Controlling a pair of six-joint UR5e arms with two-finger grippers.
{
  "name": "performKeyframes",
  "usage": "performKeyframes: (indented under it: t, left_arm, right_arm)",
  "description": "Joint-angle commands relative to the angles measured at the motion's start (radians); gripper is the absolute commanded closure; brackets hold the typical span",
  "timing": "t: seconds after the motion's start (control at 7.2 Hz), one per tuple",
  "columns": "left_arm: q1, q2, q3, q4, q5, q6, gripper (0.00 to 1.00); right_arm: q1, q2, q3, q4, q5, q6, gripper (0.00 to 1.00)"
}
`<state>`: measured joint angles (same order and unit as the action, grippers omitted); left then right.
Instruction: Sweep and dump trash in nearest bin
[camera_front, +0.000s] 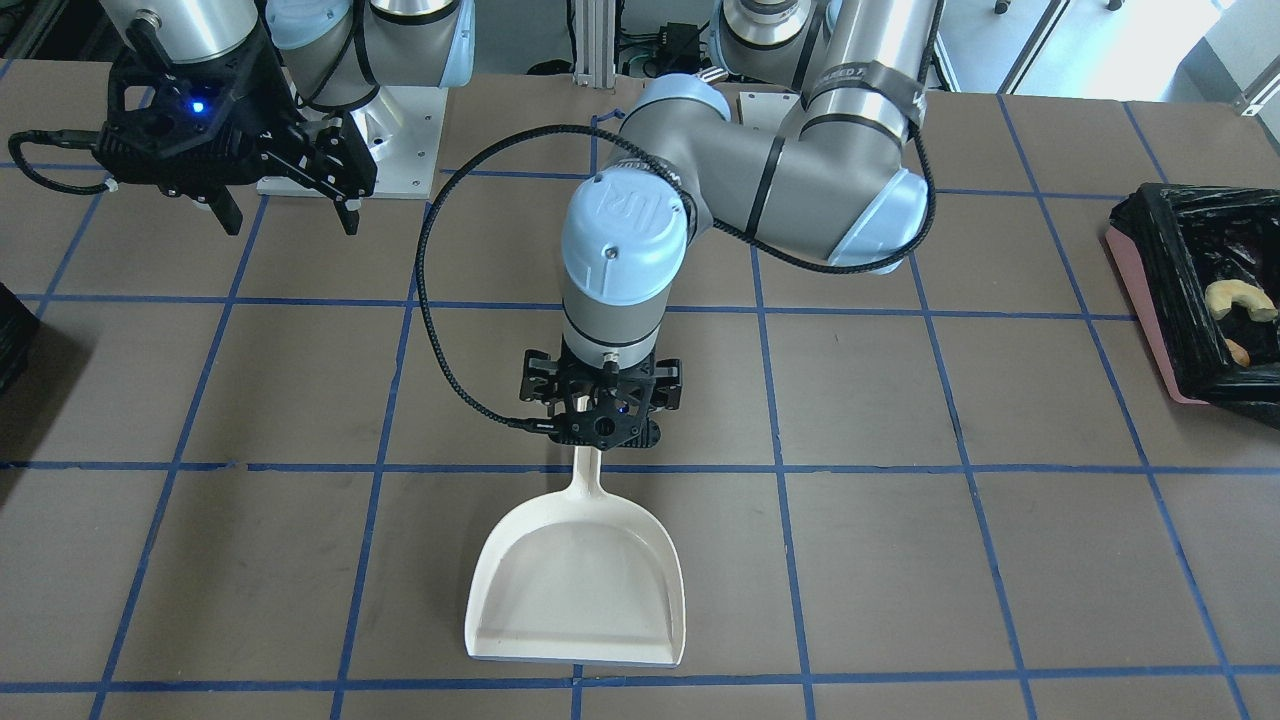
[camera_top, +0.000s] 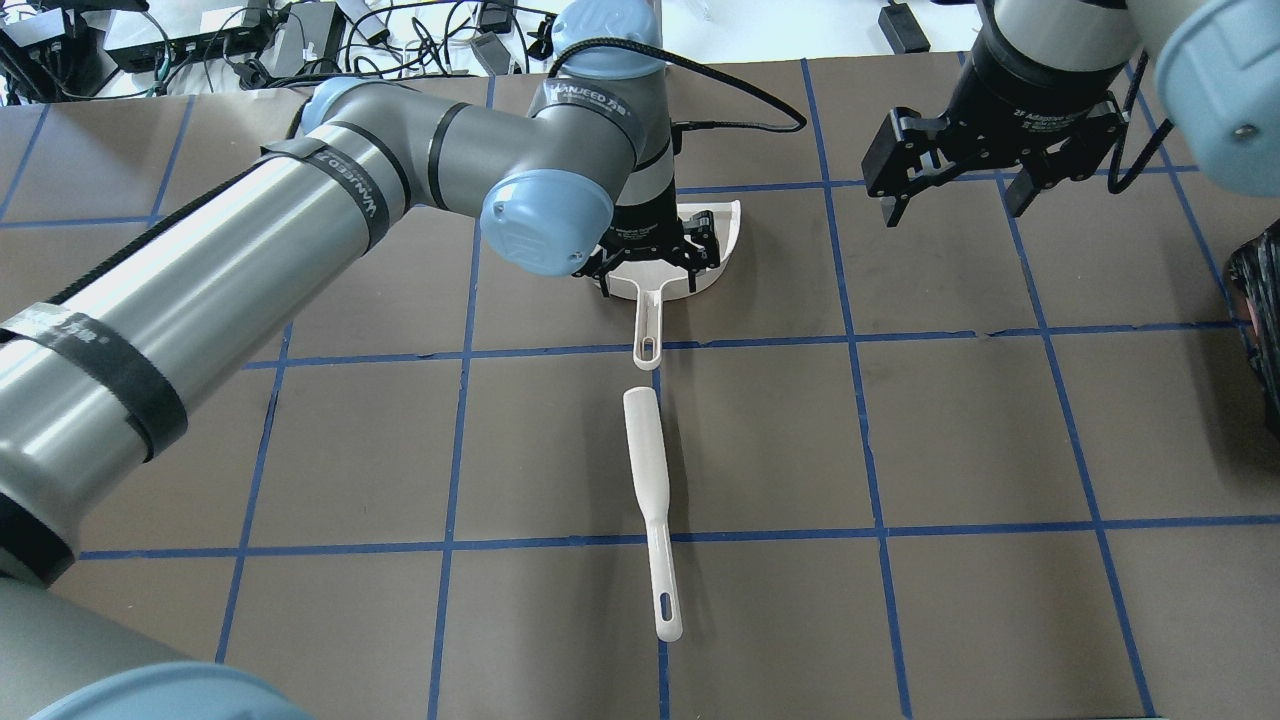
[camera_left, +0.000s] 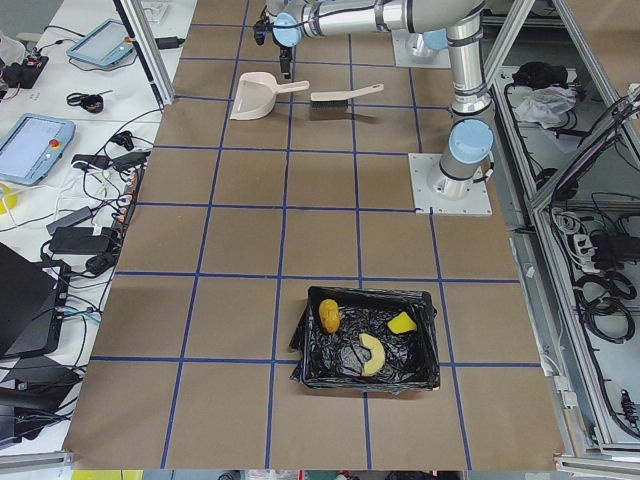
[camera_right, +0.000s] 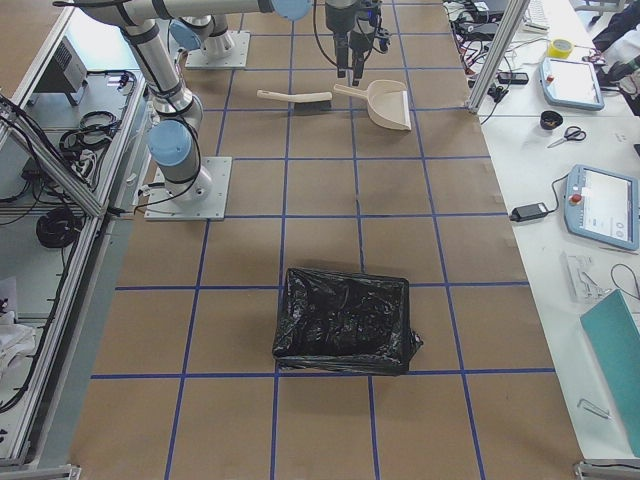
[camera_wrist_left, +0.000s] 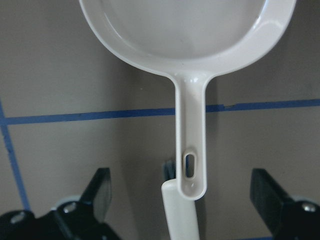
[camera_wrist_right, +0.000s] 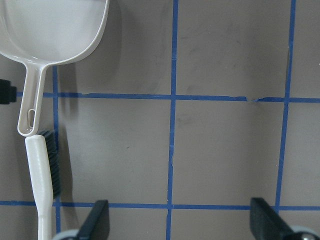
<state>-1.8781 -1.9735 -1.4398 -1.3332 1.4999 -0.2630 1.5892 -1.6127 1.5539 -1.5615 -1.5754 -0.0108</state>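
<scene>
Our left gripper (camera_wrist_left: 182, 199) hangs over the cream dustpan (camera_front: 578, 580), jaws wide on either side of its handle, gripping nothing. The white brush (camera_top: 650, 500) lies end to end with that handle, the tips just overlapping. Our right gripper (camera_front: 290, 215) is spread wide and holds nothing, well apart. At the left end of the table (camera_left: 250, 250), the black-lined bin (camera_left: 370, 381) holds the potato lump (camera_left: 329, 316), croissant twist (camera_left: 371, 354) and sponge cube (camera_left: 402, 323).

Cream dustpan (camera_front: 575, 580), cream brush (camera_top: 648, 470), brown table (camera_front: 900, 400) gridded blue, black-lined pink bin (camera_front: 1147, 300)
</scene>
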Motion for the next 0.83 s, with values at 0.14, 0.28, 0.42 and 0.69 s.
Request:
performKeyframes:
  t: [0.14,0.28,0.42,0.69]
  left_arm:
    - [0.150,0.138,0.013,-0.092,0.025,0.202,0.00]
    - [0.192,0.194,0.013,-0.151,0.093,0.275,0.00]
    - [0.247,0.253,0.013,-0.181,0.098,0.287,0.00]
    - [0.361,0.350,-0.002,-0.264,0.091,0.373,0.00]
  right_arm:
    - [0.000,0.000,0.000,0.000,0.000,0.000,0.00]
    - [0.000,0.001,0.000,0.000,0.000,-0.001,0.00]
    - [0.000,-0.001,0.000,0.000,-0.001,-0.001,0.00]
    - [0.000,0.000,0.000,-0.002,-0.001,-0.003,0.00]
